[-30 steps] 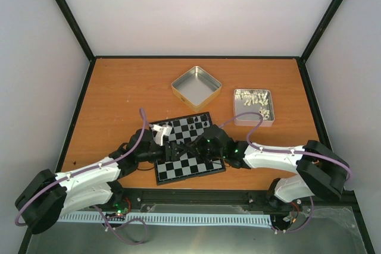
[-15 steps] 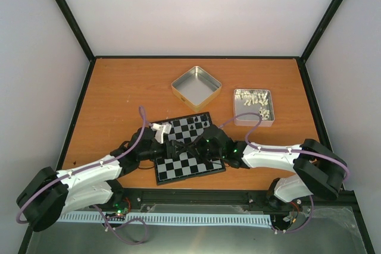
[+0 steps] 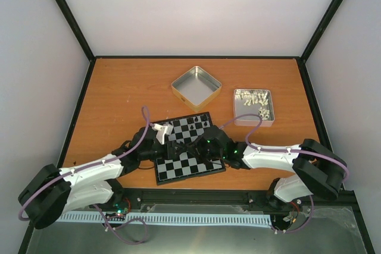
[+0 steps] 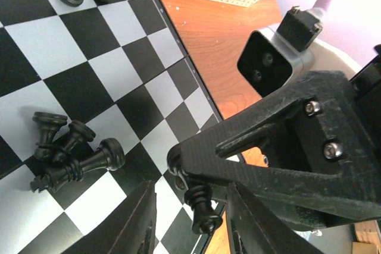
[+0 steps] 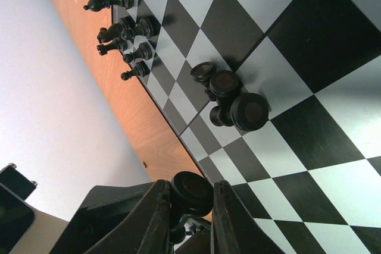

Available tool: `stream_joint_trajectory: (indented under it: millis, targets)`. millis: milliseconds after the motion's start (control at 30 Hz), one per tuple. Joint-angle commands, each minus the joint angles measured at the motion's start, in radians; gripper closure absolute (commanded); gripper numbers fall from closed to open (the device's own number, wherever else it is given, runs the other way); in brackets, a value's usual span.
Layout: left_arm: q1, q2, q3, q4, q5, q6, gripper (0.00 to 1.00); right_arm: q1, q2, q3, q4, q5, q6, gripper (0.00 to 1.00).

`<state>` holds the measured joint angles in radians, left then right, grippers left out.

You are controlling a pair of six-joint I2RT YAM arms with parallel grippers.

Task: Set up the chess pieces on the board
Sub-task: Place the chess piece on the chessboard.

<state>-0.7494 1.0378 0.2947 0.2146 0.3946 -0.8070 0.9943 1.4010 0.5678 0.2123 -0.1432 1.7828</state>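
Note:
The board (image 3: 191,168) lies at the near middle of the table. My right gripper (image 5: 191,199) is shut on a black chess piece (image 5: 191,192), held base toward the camera above the middle of the board. In the left wrist view that piece (image 4: 202,205) hangs from the right fingers (image 4: 238,153), between my open left gripper's (image 4: 190,221) two fingers and touching neither. Three black pieces (image 4: 66,154) lie tipped in a heap on the board, also in the right wrist view (image 5: 231,96). Several black pieces (image 5: 122,34) stand along the far edge. Both grippers (image 3: 184,147) meet over the board.
An empty square metal tin (image 3: 196,85) sits behind the board. A second tin (image 3: 254,106) holding pale whitish pieces stands at the back right. The right arm's wrist camera (image 4: 271,60) is close in front of the left gripper. Bare wooden table (image 3: 113,105) lies left.
My left gripper has edged a little forward and right toward the right gripper. The right gripper keeps hold of its piece and has barely moved.

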Motion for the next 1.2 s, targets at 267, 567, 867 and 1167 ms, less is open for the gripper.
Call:
stream_joint_trajectory:
  millis: [267,567,867,1167]
  targets:
    - [-0.010,0.007,0.043,0.008,0.022,0.045,0.83,-0.008,0.018,-0.008,0.033,-0.003,0.009,0.83]
    - [-0.010,-0.003,0.163,-0.257,-0.081,0.135,0.90,-0.016,0.004,0.022,-0.026,0.015,-0.093,0.59]
    - [0.015,0.112,0.442,-0.733,-0.232,0.300,0.90,-0.068,-0.166,0.070,-0.296,0.185,-0.339,0.40]
    - [0.112,0.418,0.821,-0.981,-0.290,0.470,0.90,-0.089,-0.340,0.125,-0.537,0.411,-0.529,0.38]
